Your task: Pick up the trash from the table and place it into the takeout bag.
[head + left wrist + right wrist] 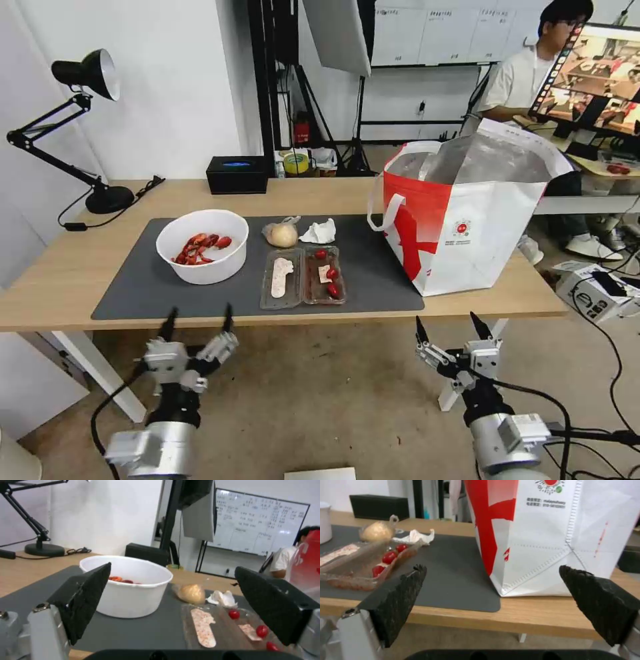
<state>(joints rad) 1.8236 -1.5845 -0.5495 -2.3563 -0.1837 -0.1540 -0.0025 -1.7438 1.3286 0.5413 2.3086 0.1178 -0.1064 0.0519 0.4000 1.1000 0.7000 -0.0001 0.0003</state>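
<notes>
On the dark mat of the table (pixel 80 267) lies the trash: a white bowl (pixel 202 245) (pixel 128 587) with red shellfish scraps, a clear two-part tray (pixel 303 277) (pixel 230 630) (pixel 363 562) with red bits, a crumpled tissue (pixel 319 231) (pixel 221 598) (pixel 415 536) and a bagged beige lump (pixel 282 234) (pixel 191 593) (pixel 377 531). The red-and-white takeout bag (pixel 467 213) (pixel 553 537) stands open at the mat's right end. My left gripper (pixel 198 319) (pixel 173 605) is held open in front of the table's front edge, before the bowl. My right gripper (pixel 452 325) (pixel 493 605) is held open in front of the edge, before the bag.
A black box (pixel 237 174) with a blue mark and a black desk lamp (pixel 80 127) stand at the table's back. A white table leg (pixel 100 373) is left of my left arm. Cables and a box (pixel 593 287) lie on the floor to the right.
</notes>
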